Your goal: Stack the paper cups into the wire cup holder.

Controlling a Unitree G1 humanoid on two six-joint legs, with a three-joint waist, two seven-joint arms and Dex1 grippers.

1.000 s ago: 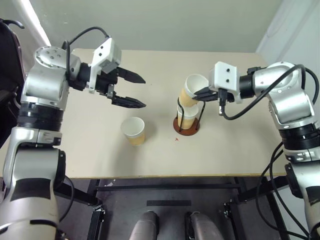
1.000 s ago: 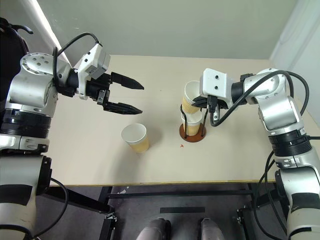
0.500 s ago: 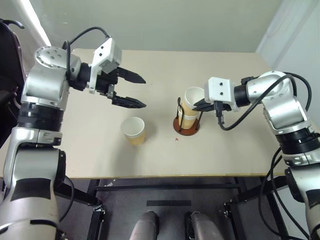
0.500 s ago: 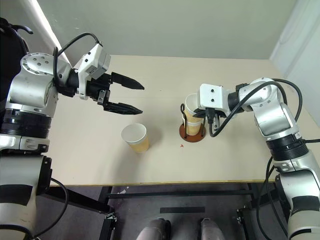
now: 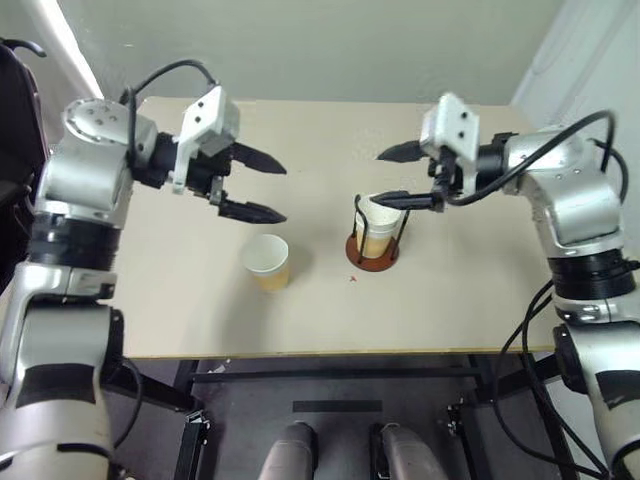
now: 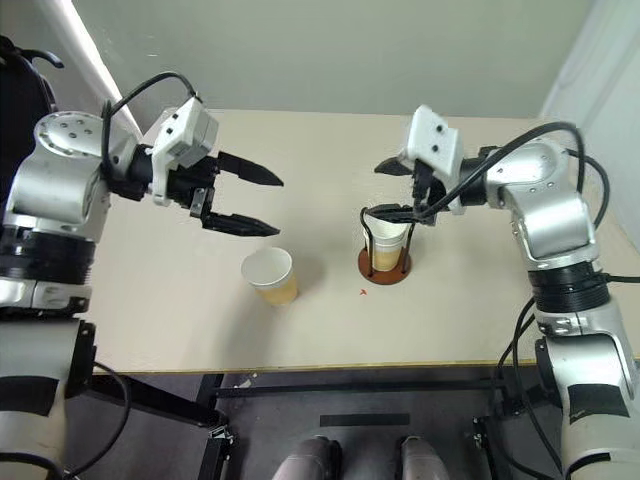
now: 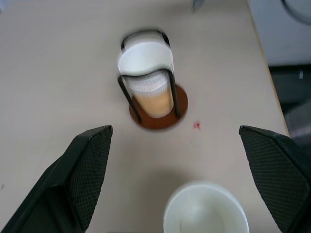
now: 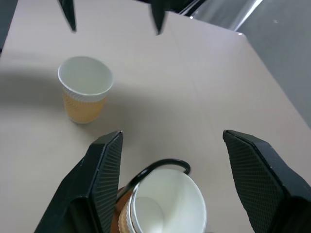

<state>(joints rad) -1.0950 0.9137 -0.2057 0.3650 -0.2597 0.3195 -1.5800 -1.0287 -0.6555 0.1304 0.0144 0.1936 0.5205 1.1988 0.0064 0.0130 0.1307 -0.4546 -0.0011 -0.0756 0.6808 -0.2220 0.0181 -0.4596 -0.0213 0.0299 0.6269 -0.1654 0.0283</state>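
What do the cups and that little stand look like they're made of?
The cups look like paper: matte white inside, ribbed yellow-tan outside. The stand seems to be thin black wire, probably coated metal, on a round rust-brown disc that could be wood or plastic; its finish is dull, so I can't say which.

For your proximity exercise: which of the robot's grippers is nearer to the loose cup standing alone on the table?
Left. The left gripper hangs open just above and behind the loose cup. The right gripper is open over the wire holder, farther off to the side.
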